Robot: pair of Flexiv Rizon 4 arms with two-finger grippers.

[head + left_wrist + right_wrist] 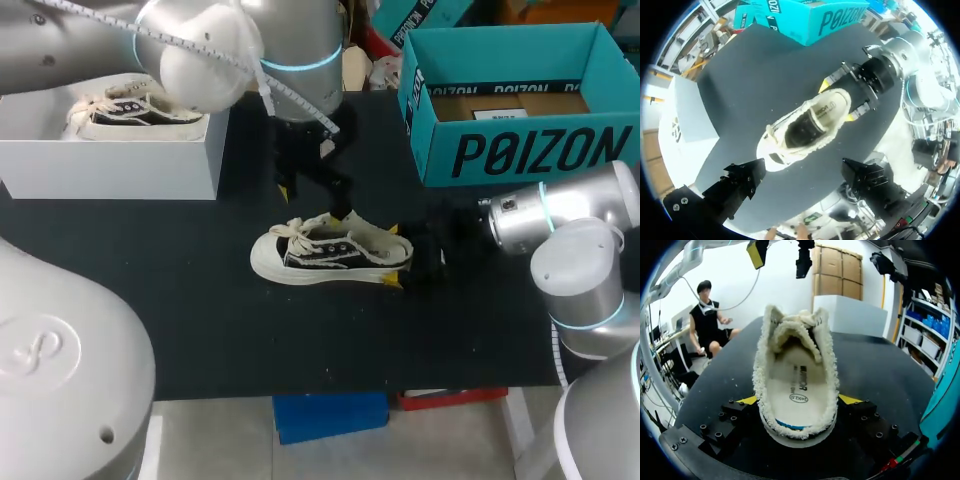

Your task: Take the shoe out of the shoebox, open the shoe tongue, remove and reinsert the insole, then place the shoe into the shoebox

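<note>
The shoe (pixel 330 250) is resting upright on its sole near the middle of the black table (pixel 200 330), outside any box. In the head view its toe is pointing to nine o'clock and its heel to three. Its mouth is gaping, the fleecy tongue (pixel 790 332) is standing up toward the laces (pixel 292 230), and the insole (pixel 795 387) is lying flat inside.

Our right claw (pixel 396 255) is sitting at the shoe's three o'clock and clamping the heel, one yellow tip pressing each side. Our left claw (pixel 802 177) is hanging above the shoe, at about twelve o'clock, with its fingers spread wide and gripping nothing.

We are judging the shoe to be light, with a stiff rubber sole but soft sides and a fluffy lining that is likely giving under the grip. The insole is looking thin and floppy, so we are favouring a pinch at its heel edge. The firmer heel is serving as the handle for the whole shoe.

At two o'clock the teal shoebox (pixel 520 150) is standing open. At ten o'clock a white box (pixel 110 165) is holding a second shoe (pixel 130 110).
</note>
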